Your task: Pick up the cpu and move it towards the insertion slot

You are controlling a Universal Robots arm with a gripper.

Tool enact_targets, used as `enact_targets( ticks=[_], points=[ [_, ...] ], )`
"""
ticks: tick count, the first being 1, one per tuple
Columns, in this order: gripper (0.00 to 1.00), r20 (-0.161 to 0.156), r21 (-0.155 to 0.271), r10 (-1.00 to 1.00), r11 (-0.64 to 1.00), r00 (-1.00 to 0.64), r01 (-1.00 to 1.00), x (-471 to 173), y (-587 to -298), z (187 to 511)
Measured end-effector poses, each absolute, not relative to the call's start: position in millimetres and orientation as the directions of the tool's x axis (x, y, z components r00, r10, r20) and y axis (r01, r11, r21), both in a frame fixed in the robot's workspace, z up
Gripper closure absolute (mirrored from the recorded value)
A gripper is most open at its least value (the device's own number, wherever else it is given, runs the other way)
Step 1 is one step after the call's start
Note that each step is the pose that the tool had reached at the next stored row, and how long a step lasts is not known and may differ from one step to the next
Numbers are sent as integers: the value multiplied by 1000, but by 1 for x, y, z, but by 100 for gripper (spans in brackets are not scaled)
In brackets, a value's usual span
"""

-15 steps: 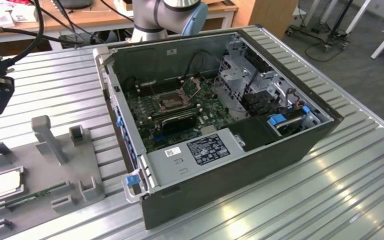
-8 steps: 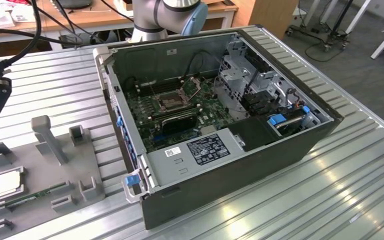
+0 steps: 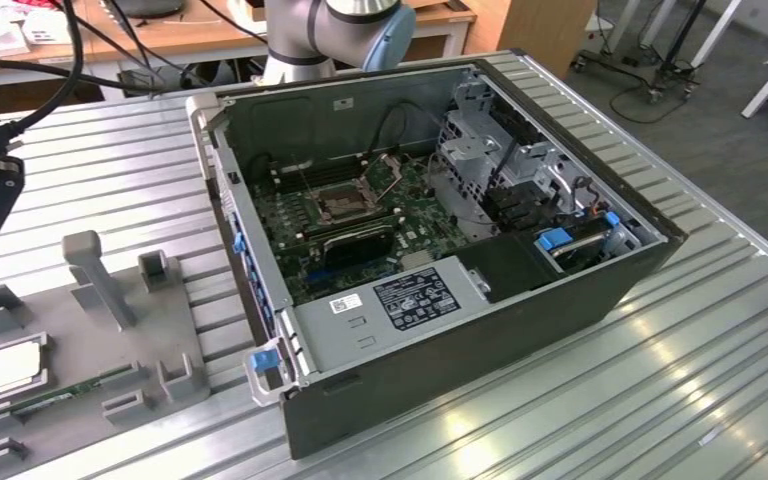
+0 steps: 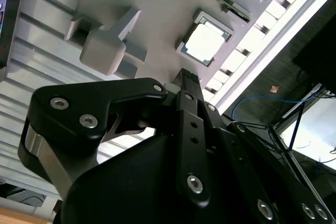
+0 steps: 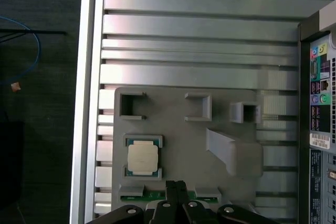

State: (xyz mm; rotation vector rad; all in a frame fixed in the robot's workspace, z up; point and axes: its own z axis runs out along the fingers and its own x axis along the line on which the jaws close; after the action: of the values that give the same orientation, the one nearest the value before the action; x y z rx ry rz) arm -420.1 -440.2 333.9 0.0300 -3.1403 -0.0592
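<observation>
Hand [image 5: 176,183] hangs over the grey tray [image 5: 178,145], and in both wrist views its fingers look pinched right together with nothing between them. The chip [image 5: 143,158] lies flat in its square recess in the tray, silvery top up, near the fingertips but not touching them. A green memory stick [image 5: 155,196] lies in the tray just beside it. In the exterior view the tray sits on the slatted metal bench [image 3: 651,380] at the exterior view's left, with the open computer case [image 3: 491,340] just beside it. The socket [image 3: 335,205] is on the green motherboard [image 3: 418,235] inside the case, well apart from the chip.
</observation>
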Motion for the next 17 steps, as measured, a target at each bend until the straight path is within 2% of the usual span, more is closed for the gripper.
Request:
enact_targets(
  ticks=[17],
  points=[
    [89, 0, 33, -19, 999, -1000, -19, -420, -440, 322]
  ],
)
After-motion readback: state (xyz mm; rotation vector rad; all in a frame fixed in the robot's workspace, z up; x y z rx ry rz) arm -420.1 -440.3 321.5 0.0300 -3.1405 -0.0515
